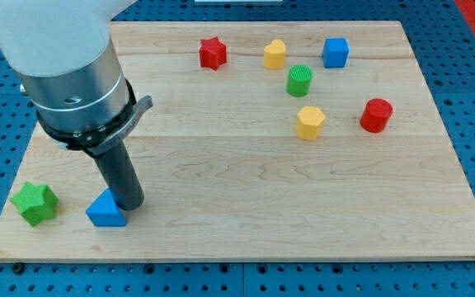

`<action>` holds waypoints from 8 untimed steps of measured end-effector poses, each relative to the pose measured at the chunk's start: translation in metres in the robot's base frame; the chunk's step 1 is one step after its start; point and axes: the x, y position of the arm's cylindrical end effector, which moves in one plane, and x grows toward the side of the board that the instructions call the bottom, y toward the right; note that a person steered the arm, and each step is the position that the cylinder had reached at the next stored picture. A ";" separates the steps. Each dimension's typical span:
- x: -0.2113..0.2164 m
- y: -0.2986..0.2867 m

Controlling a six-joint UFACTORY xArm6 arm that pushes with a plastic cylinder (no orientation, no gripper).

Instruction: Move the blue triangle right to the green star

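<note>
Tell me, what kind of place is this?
Probably a robot lab. A wooden board lies on a blue table with rows of holes, and my tip touches a blue triangle near a green star.

Bright, even overhead light, sharp focus, soft short shadows, faint sheen on the wooden board (246,181).

gap: blue triangle (105,209) to green star (35,203) clear | my tip (131,205) touching triangle's right

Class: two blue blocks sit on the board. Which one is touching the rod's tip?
The blue triangle at the view's bottom left; my tip presses against it. The blue cube lies far off, top right.
</note>
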 end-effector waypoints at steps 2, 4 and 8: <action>0.015 0.007; 0.012 -0.015; 0.000 -0.030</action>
